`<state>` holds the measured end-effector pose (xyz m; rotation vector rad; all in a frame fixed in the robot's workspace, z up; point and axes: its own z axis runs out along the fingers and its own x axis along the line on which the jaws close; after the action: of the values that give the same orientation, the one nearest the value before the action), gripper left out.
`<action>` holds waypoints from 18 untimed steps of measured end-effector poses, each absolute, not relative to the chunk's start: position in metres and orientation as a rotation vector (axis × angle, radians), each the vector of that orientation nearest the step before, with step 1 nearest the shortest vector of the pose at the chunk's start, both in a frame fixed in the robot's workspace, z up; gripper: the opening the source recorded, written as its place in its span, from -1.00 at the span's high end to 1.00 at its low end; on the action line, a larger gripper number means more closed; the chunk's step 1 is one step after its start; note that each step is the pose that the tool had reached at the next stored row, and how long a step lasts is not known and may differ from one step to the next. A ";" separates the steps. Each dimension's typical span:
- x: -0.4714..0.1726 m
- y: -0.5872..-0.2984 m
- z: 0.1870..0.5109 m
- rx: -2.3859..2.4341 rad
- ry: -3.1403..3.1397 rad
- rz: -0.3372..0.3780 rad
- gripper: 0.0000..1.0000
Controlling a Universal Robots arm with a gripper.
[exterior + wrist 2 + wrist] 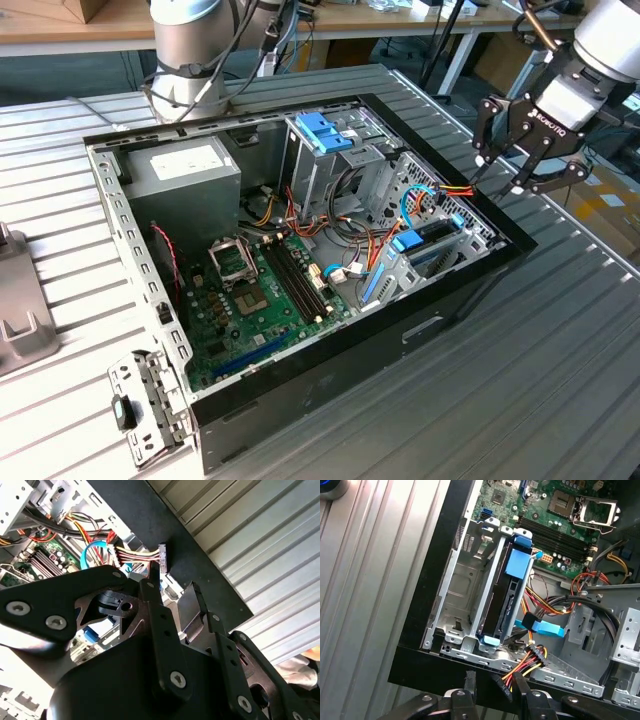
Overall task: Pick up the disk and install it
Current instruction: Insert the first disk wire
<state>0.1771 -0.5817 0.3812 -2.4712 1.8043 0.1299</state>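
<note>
The disk (504,600), a dark flat drive in a light blue carrier, sits on edge in a slot of the metal bay at the open computer case's corner. In the exterior view the disk (428,243) is at the case's right side. My gripper (498,172) hangs just outside the case wall above that corner, its fingers apart. A black power connector (502,685) on red, yellow and black wires lies between the fingers (469,680). In the second wrist view the connector (162,557) sits by one fingertip (151,577) of the gripper (174,585).
The case's black wall (470,290) lies below the gripper. An empty bay slot (460,595) is beside the disk. Inside are a darker blue latch on a cage (325,130), a power supply (185,170) and the motherboard (260,290). A loose metal bracket (150,400) lies on the ribbed table.
</note>
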 end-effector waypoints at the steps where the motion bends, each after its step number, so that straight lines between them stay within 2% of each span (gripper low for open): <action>1: 0.178 -0.581 0.381 -2.475 1.801 0.129 0.15; 18: 0.179 -0.580 0.380 -2.627 1.588 0.137 0.15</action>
<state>0.1788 -0.5797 0.3801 -2.6266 1.5884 0.1373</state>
